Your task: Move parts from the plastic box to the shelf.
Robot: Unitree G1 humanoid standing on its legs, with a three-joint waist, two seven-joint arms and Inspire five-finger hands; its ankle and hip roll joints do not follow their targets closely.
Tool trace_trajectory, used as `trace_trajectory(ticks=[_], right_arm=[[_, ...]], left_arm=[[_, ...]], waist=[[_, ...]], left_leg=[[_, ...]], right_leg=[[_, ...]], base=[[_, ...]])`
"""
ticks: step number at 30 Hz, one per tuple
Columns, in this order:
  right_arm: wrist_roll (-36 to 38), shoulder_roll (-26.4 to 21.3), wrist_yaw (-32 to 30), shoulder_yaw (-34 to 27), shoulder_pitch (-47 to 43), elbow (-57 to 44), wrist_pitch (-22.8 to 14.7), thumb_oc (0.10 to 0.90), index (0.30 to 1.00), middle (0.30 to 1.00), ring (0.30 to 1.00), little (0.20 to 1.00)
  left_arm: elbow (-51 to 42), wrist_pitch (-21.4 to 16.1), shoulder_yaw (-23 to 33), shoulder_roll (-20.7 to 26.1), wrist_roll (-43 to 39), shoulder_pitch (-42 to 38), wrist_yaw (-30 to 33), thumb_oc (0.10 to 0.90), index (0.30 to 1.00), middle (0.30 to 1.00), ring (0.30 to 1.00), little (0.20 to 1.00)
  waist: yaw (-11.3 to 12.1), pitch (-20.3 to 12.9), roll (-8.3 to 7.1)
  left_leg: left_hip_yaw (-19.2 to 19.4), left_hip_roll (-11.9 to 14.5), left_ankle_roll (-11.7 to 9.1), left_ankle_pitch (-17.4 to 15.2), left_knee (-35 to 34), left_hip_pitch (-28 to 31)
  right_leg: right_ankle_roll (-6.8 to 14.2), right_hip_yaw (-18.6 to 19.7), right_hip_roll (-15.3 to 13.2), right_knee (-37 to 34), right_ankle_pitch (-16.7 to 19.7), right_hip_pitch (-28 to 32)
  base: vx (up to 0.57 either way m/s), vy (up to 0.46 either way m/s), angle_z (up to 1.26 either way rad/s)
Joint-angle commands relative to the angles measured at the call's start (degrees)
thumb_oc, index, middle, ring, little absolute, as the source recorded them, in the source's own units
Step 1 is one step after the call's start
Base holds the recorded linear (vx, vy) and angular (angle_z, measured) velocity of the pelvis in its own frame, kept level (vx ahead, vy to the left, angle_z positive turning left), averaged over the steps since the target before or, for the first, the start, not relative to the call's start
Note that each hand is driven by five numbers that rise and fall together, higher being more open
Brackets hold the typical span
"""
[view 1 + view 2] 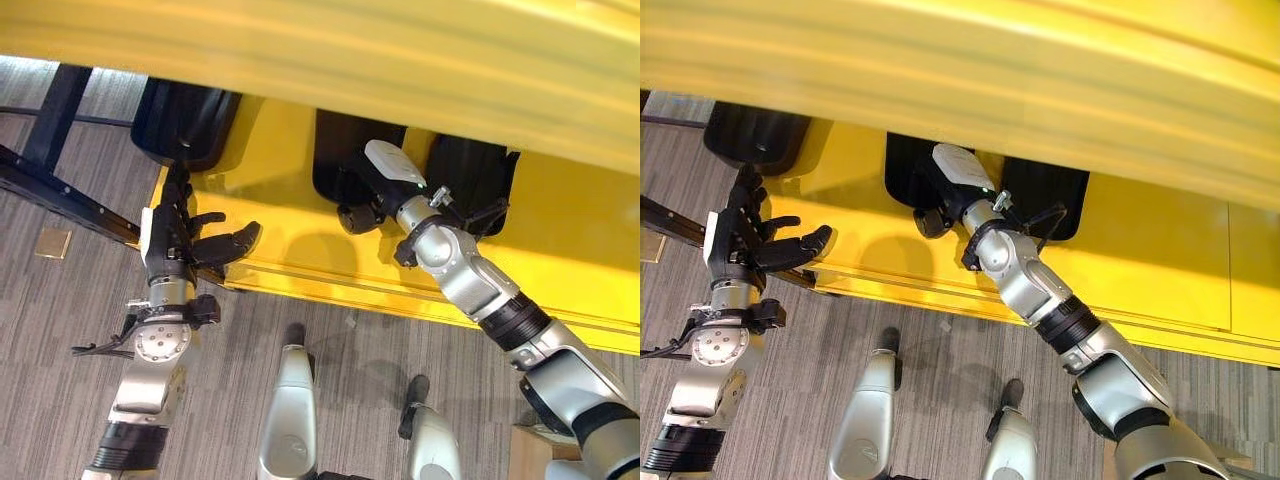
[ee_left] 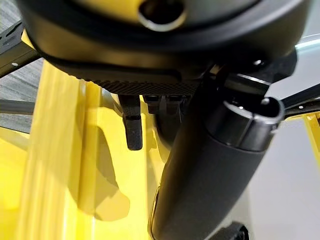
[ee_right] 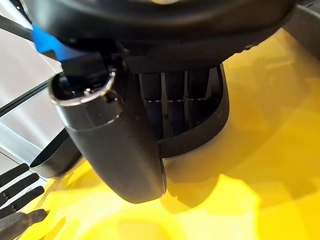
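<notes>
Three black plastic parts lie on the yellow shelf (image 1: 560, 220): one at the left (image 1: 185, 120), one in the middle (image 1: 335, 150), one at the right (image 1: 470, 170). My right hand (image 1: 365, 195) reaches onto the middle part. In the right wrist view its fingers (image 3: 175, 100) lie inside the part's ribbed shell (image 3: 200, 135), and the thumb (image 3: 115, 145) presses outside the rim, pinching it. My left hand (image 1: 185, 240) hovers at the shelf's front left corner, open with fingers spread, holding nothing and clear of the left part.
A second yellow shelf board (image 1: 350, 50) hangs close above and hides the back of the parts. A black metal frame (image 1: 50, 190) runs at the left over grey carpet. A small tan tile (image 1: 52, 243) lies on the floor.
</notes>
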Motion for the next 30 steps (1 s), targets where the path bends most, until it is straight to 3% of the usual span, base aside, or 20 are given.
trace_trajectory(ticks=[1,10,30], right_arm=[[-1.1,-1.2,-0.7,-0.7,-3.7,0.3,-0.8,0.4,0.3,0.3,0.3,0.3],[-1.6,-0.1,1.2,1.7,-5.0,0.3,-1.8,0.4,0.3,0.3,0.3,0.3],[-2.3,3.6,2.4,6.0,-7.2,-2.0,0.9,0.4,0.3,0.3,0.3,0.3]], left_arm=[[-1.8,0.4,-2.9,0.8,-1.5,2.6,-2.0,0.9,1.0,1.0,1.0,1.0],[-1.7,0.0,-4.2,0.3,-2.1,2.7,-1.6,0.9,1.0,1.0,1.0,1.0],[-1.3,-1.4,-6.9,-0.5,-3.4,2.3,0.9,0.9,1.0,1.0,1.0,1.0]], waist=[[0.5,0.1,0.02],[0.5,0.1,1.1],[0.6,0.1,2.36]], left_leg=[[1.5,-6.4,5.7,-6.8,1.4,3.4],[1.7,-6.7,5.8,-6.6,1.1,3.4],[1.5,-7.3,6.0,-6.7,1.3,2.6]], right_leg=[[-5.4,-4.1,4.5,5.4,-3.0,-1.7],[-5.5,-4.1,4.0,6.4,-3.3,-2.8],[-5.5,-3.8,3.3,8.2,-3.7,-5.1]], base=[[0.0,0.018,-0.04],[0.0,0.027,0.0],[0.0,0.017,0.0]])
